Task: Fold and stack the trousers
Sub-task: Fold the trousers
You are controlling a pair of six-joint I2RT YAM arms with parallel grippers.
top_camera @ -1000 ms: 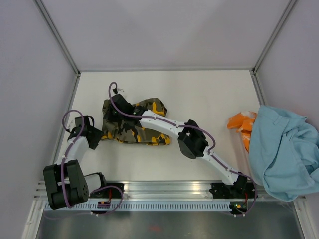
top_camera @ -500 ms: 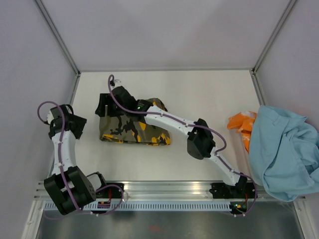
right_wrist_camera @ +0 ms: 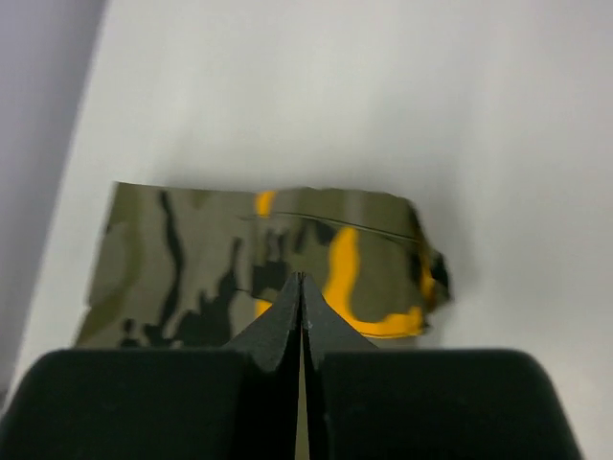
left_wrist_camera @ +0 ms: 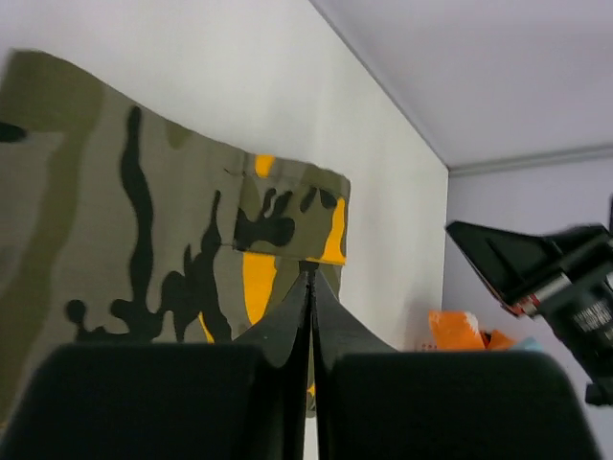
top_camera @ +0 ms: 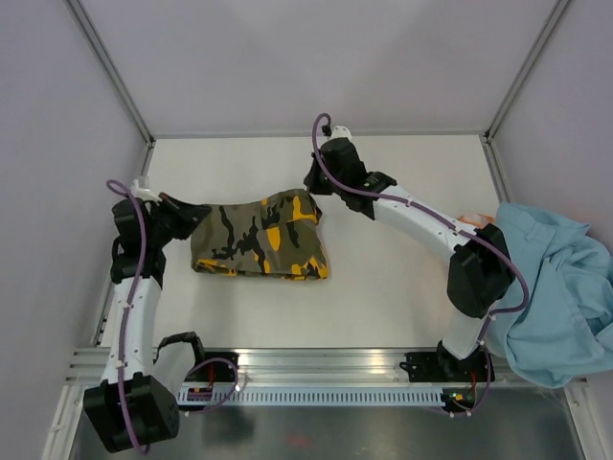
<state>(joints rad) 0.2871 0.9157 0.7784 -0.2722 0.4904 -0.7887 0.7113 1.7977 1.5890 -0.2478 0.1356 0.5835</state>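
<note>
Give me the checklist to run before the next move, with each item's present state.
1. Trousers folded into one compact block: ok.
2. Left gripper shut, no cloth between its fingers: ok.
3. Right gripper shut, no cloth between its fingers: ok.
4. Left gripper clear of the trousers' left edge: cannot tell; in the top view its tip meets that edge.
5. Right elbow clear of the blue garment and orange garment: cannot tell; in the top view it overlaps them.
</note>
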